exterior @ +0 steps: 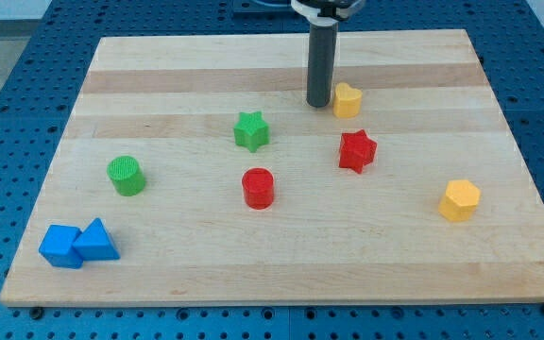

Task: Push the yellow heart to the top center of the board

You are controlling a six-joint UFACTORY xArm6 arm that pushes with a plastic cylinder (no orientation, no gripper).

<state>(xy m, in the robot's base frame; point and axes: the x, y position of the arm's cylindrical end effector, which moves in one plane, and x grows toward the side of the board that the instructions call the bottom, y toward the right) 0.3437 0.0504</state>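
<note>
Starting at the near edge of the worktop (281, 283): two blue blocks (76, 245) huddled together at the view's bottom left, one cube-ish and one more like a wedge, then a yellow hexagon-looking block (460, 200) off on the right, well apart from everything. Middle band has a green cylinder (126, 176), a red cylinder (258, 187), a red star (357, 150) and a green star (251, 130). None of those matter right now, I just don't want to clip them. Farther back is the one I care about, the yellow heart (348, 99), sitting right of center and already near the top. My tip (318, 103) is just beside it on its left, touching or nearly so, hard to tell. No jaws on me at all, just the rod, so nothing is clenched or released. Honestly I reckon I'm on the wrong side: pushing from here sends it right. Better to swing round to its lower right, then nudge up and left in short strokes, keeping contact centered so the heart doesn't spin off.
</note>
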